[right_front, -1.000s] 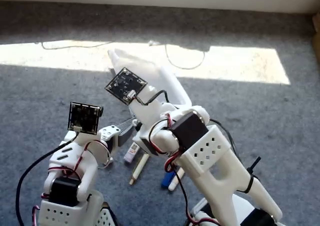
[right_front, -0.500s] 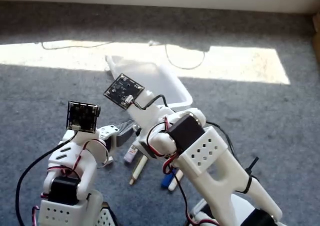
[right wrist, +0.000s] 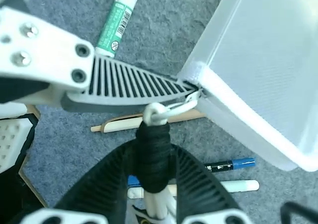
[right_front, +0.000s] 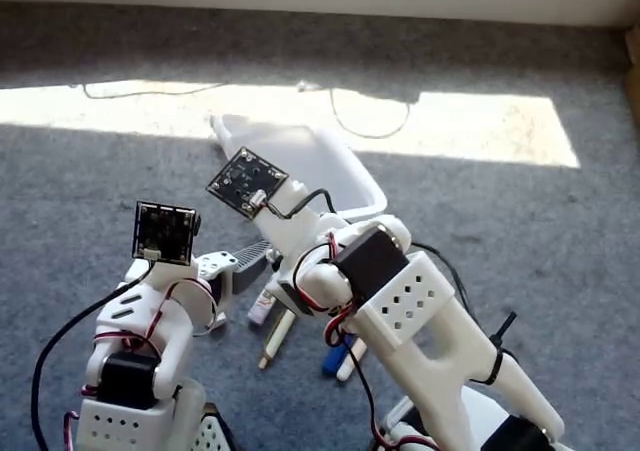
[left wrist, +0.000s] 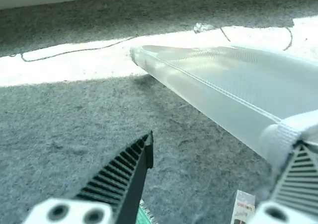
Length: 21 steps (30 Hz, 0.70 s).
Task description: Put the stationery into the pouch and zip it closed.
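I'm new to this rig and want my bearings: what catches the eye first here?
The translucent pouch, lying partly in a sunlit strip on the grey carpet, stands out. The right end effector is clamped on a black-wrapped zip pull at the pouch's corner. A green-labelled tube and a blue marker lie loose on the carpet nearby.

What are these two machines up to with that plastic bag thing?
Two robot arms are working on a translucent pouch lying on grey carpet. The right claw is shut on the black zip pull at the pouch's corner. The left claw is open, with one fingertip against that same corner. The stationery, a green-labelled tube, a beige pen and a blue marker, lies outside the pouch.
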Tool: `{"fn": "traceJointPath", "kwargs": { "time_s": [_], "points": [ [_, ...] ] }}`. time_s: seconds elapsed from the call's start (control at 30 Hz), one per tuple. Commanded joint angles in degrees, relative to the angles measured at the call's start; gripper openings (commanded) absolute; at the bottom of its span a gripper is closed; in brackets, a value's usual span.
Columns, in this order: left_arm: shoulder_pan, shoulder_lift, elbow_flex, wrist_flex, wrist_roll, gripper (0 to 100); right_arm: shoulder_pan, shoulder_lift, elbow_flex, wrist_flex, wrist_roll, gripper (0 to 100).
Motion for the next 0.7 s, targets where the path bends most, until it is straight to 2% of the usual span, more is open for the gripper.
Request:
{"fn": "traceJointPath", "kwargs": {
  "time_s": [0.0, 0.13, 0.37, 0.57, 0.67],
  "points": [
    [-3.5, -0.5, 0.5, -3.6, 0.1, 36, -0.9, -2.9, -0.4, 1.8, 1.2, 0.5],
    [-3.8, -0.5, 2.0, -5.5, -0.1, 31, -0.9, -2.9, -0.4, 2.7, 2.4, 0.5],
    [-3.8, -0.5, 1.8, -5.3, -2.5, 30, -0.6, -2.9, -0.3, 2.8, 2.5, 0.5],
    [-4.4, -0.5, 1.5, -5.3, -2.8, 17, -0.4, -3.0, -0.3, 4.0, 2.5, 0.5],
    [-6.0, -0.5, 1.4, -5.5, -2.7, 13, 2.3, -3.0, -0.3, 4.0, 2.5, 0.5]
  ]
}}
